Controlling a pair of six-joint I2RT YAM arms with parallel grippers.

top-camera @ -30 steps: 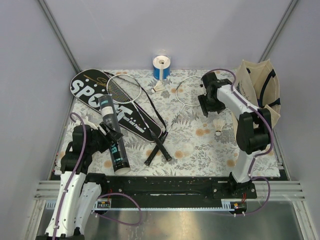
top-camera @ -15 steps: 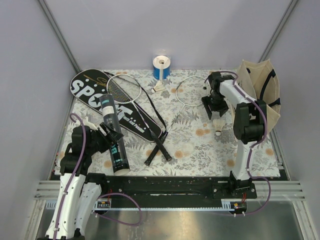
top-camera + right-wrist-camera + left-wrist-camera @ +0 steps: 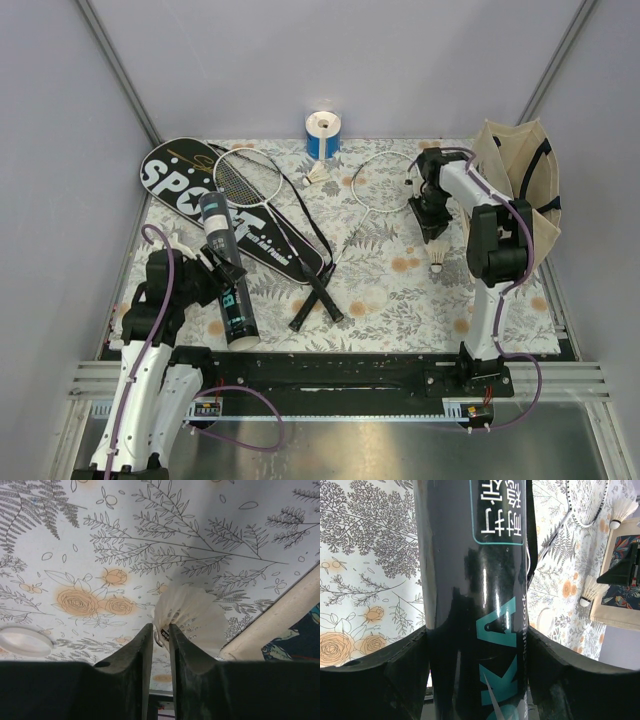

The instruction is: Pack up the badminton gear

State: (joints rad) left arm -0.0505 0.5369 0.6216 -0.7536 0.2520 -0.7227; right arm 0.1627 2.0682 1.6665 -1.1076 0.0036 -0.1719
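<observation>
Pinching 1 shuttlecock (image 3: 192, 612) by its feathers, right gripper (image 3: 161, 635) narrow, on the mat just beside the bag (image 3: 280, 625). Clamping the tube (image 3: 470, 580), lying at left, in the left gripper (image 3: 477, 645). Next, likely needing a gentle lift and a carry to tube or bag.

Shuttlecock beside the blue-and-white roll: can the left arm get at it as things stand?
Probably not yet: the left gripper is clamped around the black tube, and the SPORT racket cover and a racket lie between it and that shuttlecock.
</observation>
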